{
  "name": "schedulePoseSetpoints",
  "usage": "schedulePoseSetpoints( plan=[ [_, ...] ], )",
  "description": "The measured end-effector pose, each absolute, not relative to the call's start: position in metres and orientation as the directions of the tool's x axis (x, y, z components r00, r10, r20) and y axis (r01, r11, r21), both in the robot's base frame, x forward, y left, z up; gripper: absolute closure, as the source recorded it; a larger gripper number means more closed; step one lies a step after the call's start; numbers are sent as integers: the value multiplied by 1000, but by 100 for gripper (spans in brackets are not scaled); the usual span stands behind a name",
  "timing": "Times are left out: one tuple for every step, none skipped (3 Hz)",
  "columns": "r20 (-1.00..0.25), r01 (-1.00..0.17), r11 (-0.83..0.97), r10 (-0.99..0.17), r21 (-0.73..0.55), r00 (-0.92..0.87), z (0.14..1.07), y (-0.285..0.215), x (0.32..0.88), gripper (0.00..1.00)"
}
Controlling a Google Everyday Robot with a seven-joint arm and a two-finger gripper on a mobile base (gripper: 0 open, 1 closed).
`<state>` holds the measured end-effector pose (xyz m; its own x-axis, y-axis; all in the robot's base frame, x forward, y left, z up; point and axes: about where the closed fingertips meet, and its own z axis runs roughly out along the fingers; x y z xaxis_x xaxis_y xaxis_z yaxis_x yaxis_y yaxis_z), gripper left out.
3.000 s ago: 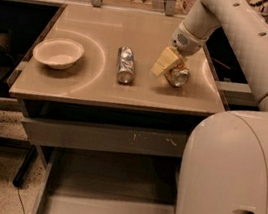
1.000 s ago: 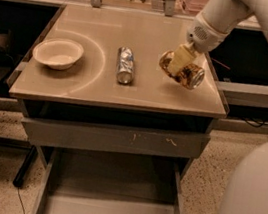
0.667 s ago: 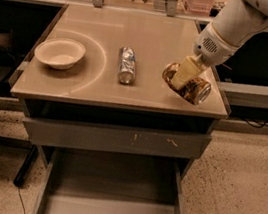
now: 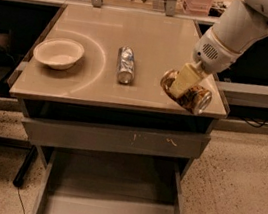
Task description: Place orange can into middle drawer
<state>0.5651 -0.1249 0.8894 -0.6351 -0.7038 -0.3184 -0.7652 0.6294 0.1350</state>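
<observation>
The orange can (image 4: pixel 192 96) is held on its side above the front right corner of the tabletop, its shiny silver end facing front right. My gripper (image 4: pixel 182 84) is shut on the orange can, with a pale finger (image 4: pixel 184 79) lying across it; the white arm comes in from the upper right. The middle drawer (image 4: pixel 109 196) is pulled open below the table front, with a plain grey floor and low side walls. Nothing lies in the part of it that shows. The can is above and to the right of the drawer's opening.
A slim silver-blue can (image 4: pixel 126 64) lies on its side mid-table. A white bowl (image 4: pixel 58 53) sits at the left. The closed grey drawer front (image 4: pixel 114 137) with small orange scratches is above the open drawer. The tan tabletop (image 4: pixel 111 29) has shelving behind it.
The gripper has lifted the orange can off the table and carried it forward and right, toward the front right corner. The silver-blue can and the bowl have not moved.
</observation>
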Motion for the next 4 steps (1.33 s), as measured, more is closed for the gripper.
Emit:
schedulePoseSetpoints(
  plan=[
    [-322, -724, 668, -656, 174, -682, 905, -110, 493, 100],
    [-273, -703, 660, -647, 265, -711, 884, -88, 425, 100],
    [-225, -694, 659, -658, 291, -719, 862, -88, 411, 100],
    [-229, -702, 640, -667, 311, -709, 862, -78, 403, 100]
  ],
)
